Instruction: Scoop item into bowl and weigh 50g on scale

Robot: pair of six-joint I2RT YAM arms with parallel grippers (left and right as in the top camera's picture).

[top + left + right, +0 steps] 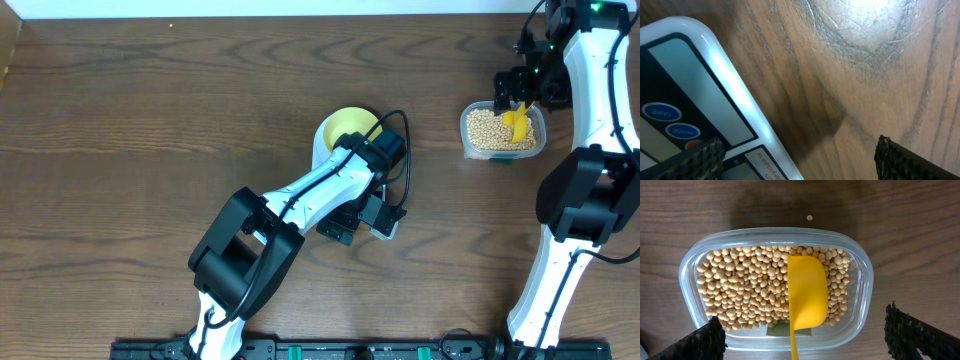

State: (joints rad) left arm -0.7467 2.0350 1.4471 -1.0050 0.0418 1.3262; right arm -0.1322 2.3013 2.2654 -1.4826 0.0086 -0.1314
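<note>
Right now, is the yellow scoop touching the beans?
Touching. The right wrist view shows the scoop lying on the beans inside the clear tub.

- scale (695,75): cut off by the left and bottom edges in the left wrist view, display reading not visible
- red button (694,145): mostly covered, label unreadable
- overhead: left arm (310,195) covers the bowl's (345,125) lower-right rim
- scoop (807,292): handle runs off the bottom edge in the right wrist view
</note>
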